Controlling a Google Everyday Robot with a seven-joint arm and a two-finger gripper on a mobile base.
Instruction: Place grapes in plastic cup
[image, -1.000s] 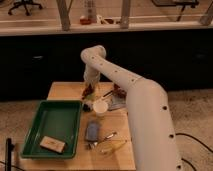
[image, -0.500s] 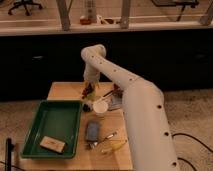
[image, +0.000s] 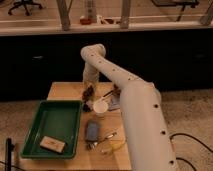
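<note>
The plastic cup (image: 100, 106) is small and whitish and stands upright near the middle of the wooden table (image: 65, 91). My gripper (image: 89, 90) hangs at the end of the white arm, just above and behind the cup, a little to its left. A dark reddish lumpy bunch, the grapes (image: 89, 93), is on the table below the gripper, beside the cup.
A green tray (image: 52, 127) with a tan block (image: 52, 144) lies at the front left. A blue-grey object (image: 92, 131) and cutlery with a yellow piece (image: 111, 145) lie in front of the cup. A dark-red bowl (image: 117, 90) and papers sit behind the arm.
The gripper has opened and let go of the grapes. Nothing else on the table has moved.
</note>
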